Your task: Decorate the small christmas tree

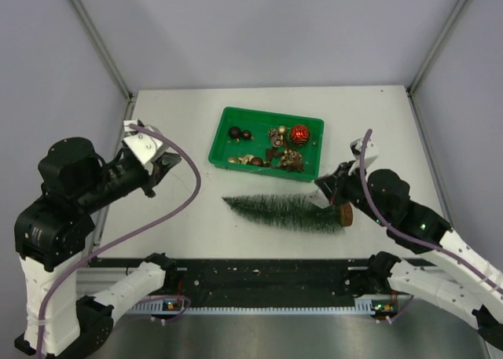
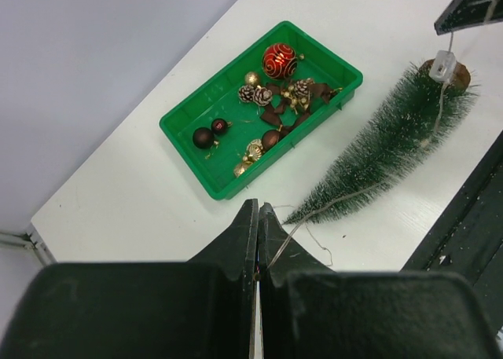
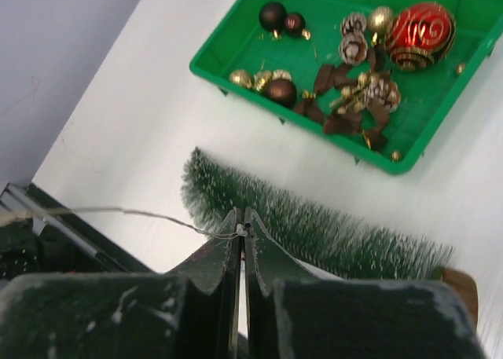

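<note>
In the top view the thin wire (image 3: 141, 214) is too fine to see, and my right pincer (image 3: 240, 217) hides part of the brown base (image 1: 346, 214) of the small christmas tree (image 1: 287, 212). Only my wrist views show the wire. It is pinched in the shut tips of my right pincer and runs off the left frame edge. In the left wrist view it passes a small clear block (image 2: 442, 64), follows the tree and ends at the seam of my left pincer (image 2: 258, 210), which is also closed on it. The tree lies flat on the counter (image 1: 377, 131), just in front of the green tray (image 1: 218, 143). Its long axis runs left to right, with the tip to my left and the base to my right.
</note>
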{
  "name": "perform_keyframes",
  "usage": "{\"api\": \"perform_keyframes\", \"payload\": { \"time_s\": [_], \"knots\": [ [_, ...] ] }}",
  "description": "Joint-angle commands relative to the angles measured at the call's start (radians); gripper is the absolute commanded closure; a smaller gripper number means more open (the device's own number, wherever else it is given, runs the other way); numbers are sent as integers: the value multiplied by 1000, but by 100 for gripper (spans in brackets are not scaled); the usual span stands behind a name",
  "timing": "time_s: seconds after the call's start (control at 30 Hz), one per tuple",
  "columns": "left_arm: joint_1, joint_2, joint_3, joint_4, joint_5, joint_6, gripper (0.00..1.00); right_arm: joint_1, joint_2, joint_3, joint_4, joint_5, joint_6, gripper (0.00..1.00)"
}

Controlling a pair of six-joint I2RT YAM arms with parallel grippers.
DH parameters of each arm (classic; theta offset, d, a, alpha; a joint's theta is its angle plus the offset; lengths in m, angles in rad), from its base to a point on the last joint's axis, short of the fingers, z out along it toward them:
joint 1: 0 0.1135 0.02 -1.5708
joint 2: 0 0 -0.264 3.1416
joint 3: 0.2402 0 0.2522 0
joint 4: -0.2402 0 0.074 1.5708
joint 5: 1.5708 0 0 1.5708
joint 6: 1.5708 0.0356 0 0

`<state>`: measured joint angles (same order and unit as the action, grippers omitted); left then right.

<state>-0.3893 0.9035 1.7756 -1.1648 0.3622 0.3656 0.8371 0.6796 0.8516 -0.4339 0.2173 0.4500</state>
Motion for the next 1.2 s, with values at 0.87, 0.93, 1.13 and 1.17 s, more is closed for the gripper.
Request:
{"api": "perform_keyframes", "payload": {
  "time_s": [0.87, 0.93, 1.13, 1.17],
  "knots": [
    [1, 115, -88, 162, 202, -7, 100, 22, -72, -162, -400, 27, 411, 42],
    [1, 114, -94, 166, 201, -8, 100, 20, -74, -109, -443, 54, 414, 36],
    [0, 92, -93, 174, 185, -7, 100, 20, -100, 45, -587, 178, 447, 36],
    [0, 89, -90, 172, 184, -5, 100, 20, -97, 76, -626, 216, 461, 37]
  ]
}}
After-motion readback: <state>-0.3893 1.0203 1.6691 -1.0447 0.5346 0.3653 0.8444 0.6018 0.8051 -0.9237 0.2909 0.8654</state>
